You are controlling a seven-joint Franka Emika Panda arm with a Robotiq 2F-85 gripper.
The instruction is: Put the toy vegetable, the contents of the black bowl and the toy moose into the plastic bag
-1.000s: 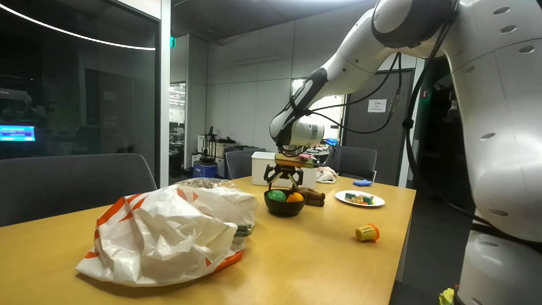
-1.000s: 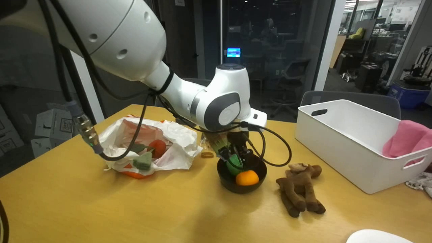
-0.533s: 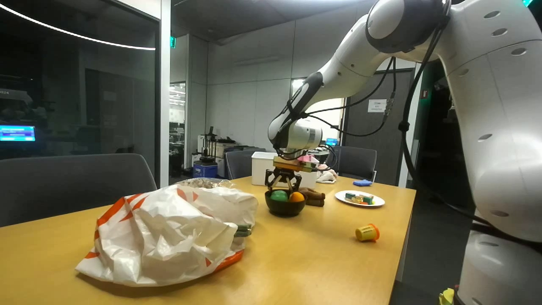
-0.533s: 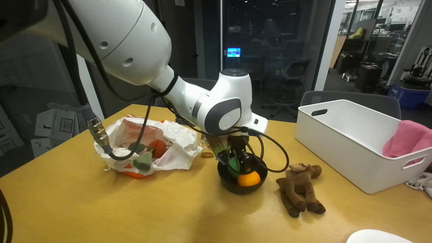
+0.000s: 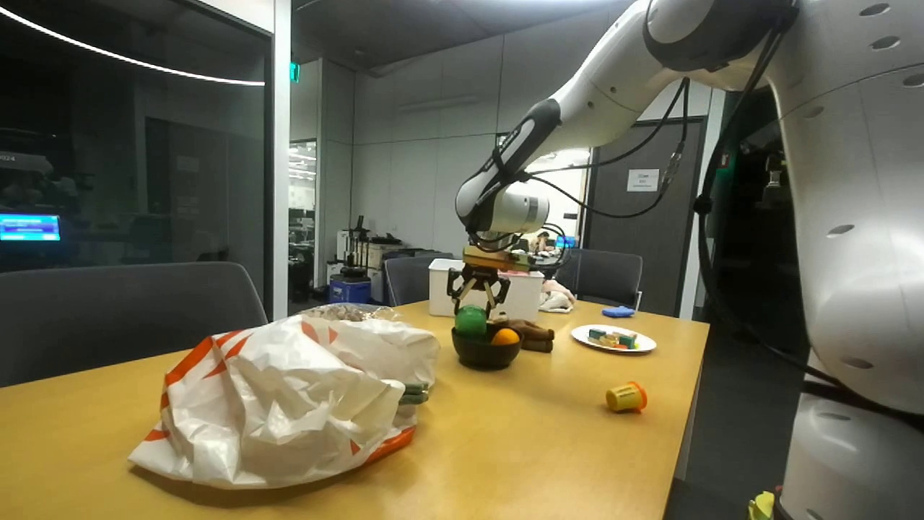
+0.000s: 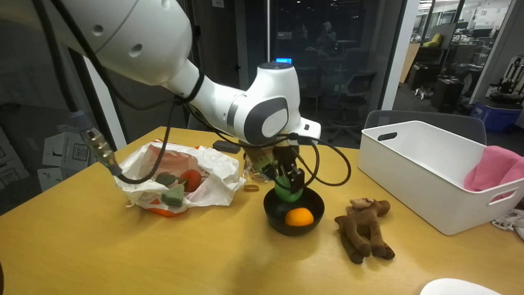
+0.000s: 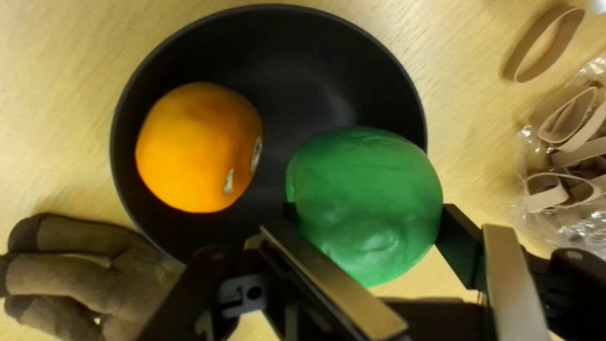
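My gripper (image 7: 367, 215) is shut on a green rounded toy food (image 7: 364, 180), its fingers pressed against both sides. The toy is raised to about the rim of the black bowl (image 7: 303, 80), over its edge. An orange toy food (image 6: 299, 216) remains in the bowl. Beside the bowl lies the brown toy moose (image 6: 362, 229); its legs show in the wrist view. The white plastic bag (image 5: 289, 397) rests crumpled on the table in both exterior views. At its mouth is a dull green piece that looks like the toy vegetable (image 6: 172, 196), with a red item (image 6: 191, 180) behind it.
A white rectangular box (image 6: 409, 176) stands behind the moose. A clear packet of tan bands (image 7: 563, 156) and a loose band (image 7: 544, 45) lie close to the bowl. A pale plate (image 5: 581, 334) and a yellow tub (image 5: 626, 397) sit toward the table's edge.
My gripper dipped slightly into the bowl, closed on the green toy, and has risen with it. The orange toy, moose and bag have stayed in place.
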